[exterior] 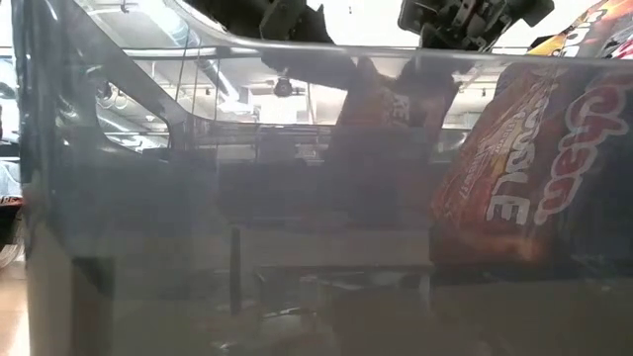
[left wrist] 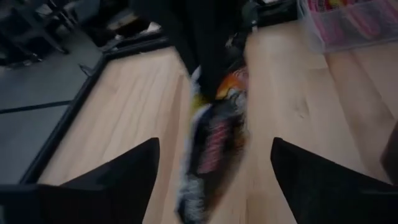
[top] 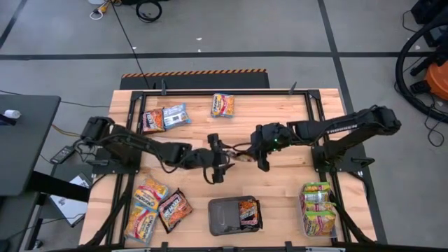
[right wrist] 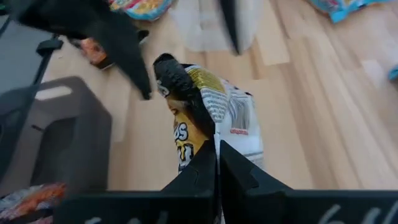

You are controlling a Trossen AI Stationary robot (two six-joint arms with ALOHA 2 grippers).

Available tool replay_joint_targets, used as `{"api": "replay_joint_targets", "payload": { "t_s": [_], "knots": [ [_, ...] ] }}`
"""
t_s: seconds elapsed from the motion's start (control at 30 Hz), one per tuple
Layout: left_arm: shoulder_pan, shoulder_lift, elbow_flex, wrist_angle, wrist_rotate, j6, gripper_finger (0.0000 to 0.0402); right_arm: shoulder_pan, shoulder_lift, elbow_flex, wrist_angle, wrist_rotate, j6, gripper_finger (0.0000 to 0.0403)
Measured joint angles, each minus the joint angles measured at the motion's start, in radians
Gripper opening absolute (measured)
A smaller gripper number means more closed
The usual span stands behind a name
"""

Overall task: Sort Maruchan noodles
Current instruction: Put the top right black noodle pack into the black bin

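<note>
A dark Maruchan packet [right wrist: 205, 106], black and yellow with a white back, hangs over the middle of the table with my right gripper [right wrist: 217, 149] shut on it. My left gripper [top: 219, 166] faces it from the table's left, open wide. Its fingers [left wrist: 134, 171] stand on either side of the packet [left wrist: 208, 146] without touching it. Other packets lie flat on the table at the far left [top: 164, 117], the far middle [top: 222, 105] and the near left [top: 150, 206]. One orange packet [top: 249, 211] lies in the grey tray [top: 222, 217]. My right gripper pinches one end of the dark packet [right wrist: 210, 138] between its two shut fingers. The fingers come from the table's right, slanting down. The packet reaches out past the fingertips toward my left gripper and hangs, crumpled, above the wood.
A clear tub [top: 318, 208] with yellow-green packets stands at the near right. The grey tray sits at the near middle. In the low view a clear wall and an orange packet [exterior: 534, 168] fill the picture. Packets lie between the arms and the far edge.
</note>
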Motion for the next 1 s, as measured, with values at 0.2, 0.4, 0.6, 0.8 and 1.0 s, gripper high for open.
{"api": "replay_joint_targets", "payload": {
  "t_s": [0.2,0.4,0.6,0.8,1.0],
  "knots": [
    [0.029,0.033,-0.001,0.077,0.145,0.029,0.0315,0.041,0.006,0.0,0.069,-0.006,0.016,0.001],
    [0.028,0.105,-0.001,0.181,0.147,0.057,0.0295,0.06,0.006,0.0,0.117,-0.006,0.026,0.0011],
    [0.025,0.107,-0.001,0.186,0.155,0.057,0.0208,0.075,0.006,0.0,0.126,0.004,0.042,0.0027],
    [0.024,0.098,-0.001,0.172,0.16,0.053,0.0127,0.101,0.006,0.0,0.189,0.096,0.022,0.0074],
    [0.006,0.04,-0.002,0.067,0.255,0.052,0.0127,0.134,-0.065,0.0,0.272,0.116,0.02,0.0121]
  ]
}}
